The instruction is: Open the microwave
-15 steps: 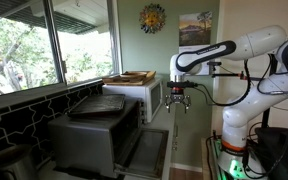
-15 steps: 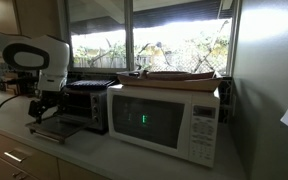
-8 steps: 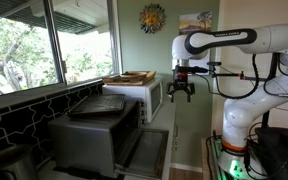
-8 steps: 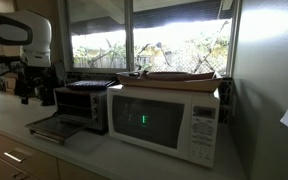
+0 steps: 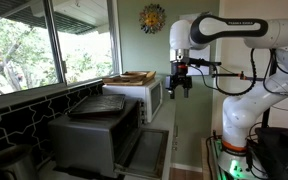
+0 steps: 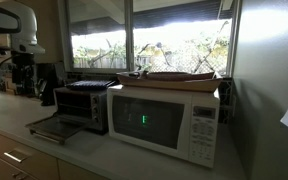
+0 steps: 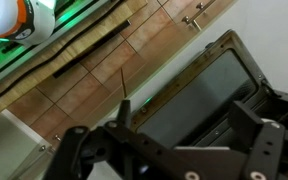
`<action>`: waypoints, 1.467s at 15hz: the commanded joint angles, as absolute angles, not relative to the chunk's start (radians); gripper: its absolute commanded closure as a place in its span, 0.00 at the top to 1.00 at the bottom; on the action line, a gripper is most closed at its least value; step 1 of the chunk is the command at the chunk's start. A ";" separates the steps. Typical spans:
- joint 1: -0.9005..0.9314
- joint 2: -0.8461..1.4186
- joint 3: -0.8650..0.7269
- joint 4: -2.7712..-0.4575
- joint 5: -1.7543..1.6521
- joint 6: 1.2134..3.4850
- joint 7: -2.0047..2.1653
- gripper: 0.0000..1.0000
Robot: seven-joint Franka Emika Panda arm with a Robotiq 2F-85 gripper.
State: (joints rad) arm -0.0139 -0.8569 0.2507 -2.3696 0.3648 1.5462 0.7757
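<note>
The toaster oven is the dark grey boxy oven, seen in both exterior views (image 5: 92, 135) (image 6: 84, 104). Its front door (image 5: 150, 153) (image 6: 52, 127) hangs down, open and lying flat on the counter. The wrist view looks down on that open door (image 7: 199, 95). My gripper (image 5: 181, 88) (image 6: 22, 84) (image 7: 169, 150) is open and empty. It hangs in the air well above and in front of the oven and touches nothing.
A white boxy appliance (image 5: 150, 96) (image 6: 169, 120) stands beside the oven, with a flat wooden tray (image 5: 130, 77) (image 6: 174, 74) on top. Windows run behind the counter. Wooden drawers with handles (image 7: 199, 12) lie below the counter.
My gripper has risen and pulled back from the oven front. The door stays down and open.
</note>
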 commanded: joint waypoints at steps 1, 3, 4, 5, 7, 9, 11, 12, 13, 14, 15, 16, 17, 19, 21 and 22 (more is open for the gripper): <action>0.024 -0.779 0.272 -2.277 0.330 1.510 0.656 1.00; 0.037 -0.751 0.281 -2.243 0.319 1.510 0.582 1.00; 0.043 -0.740 0.284 -2.229 0.313 1.510 0.544 1.00; 0.048 -0.727 0.288 -2.214 0.306 1.511 0.504 1.00; 0.059 -0.702 0.293 -2.191 0.285 1.512 0.423 1.00; 0.078 -0.681 0.291 -2.173 0.261 1.514 0.345 1.00; 0.098 -0.662 0.287 -2.157 0.231 1.515 0.264 1.00; 0.108 -0.655 0.285 -2.151 0.215 1.516 0.225 1.00; 0.119 -0.650 0.283 -2.148 0.198 1.519 0.185 1.00; 0.129 -0.643 0.283 -2.143 0.178 1.525 0.145 1.00; 0.114 -0.668 0.281 -2.169 0.216 1.545 0.216 1.00; 0.118 -0.665 0.280 -2.167 0.212 1.546 0.209 1.00; 0.118 -0.664 0.280 -2.167 0.212 1.546 0.209 1.00; 0.117 -0.664 0.278 -2.167 0.213 1.546 0.209 1.00; 0.117 -0.664 0.278 -2.167 0.213 1.546 0.209 1.00; 0.117 -0.664 0.278 -2.167 0.213 1.546 0.209 1.00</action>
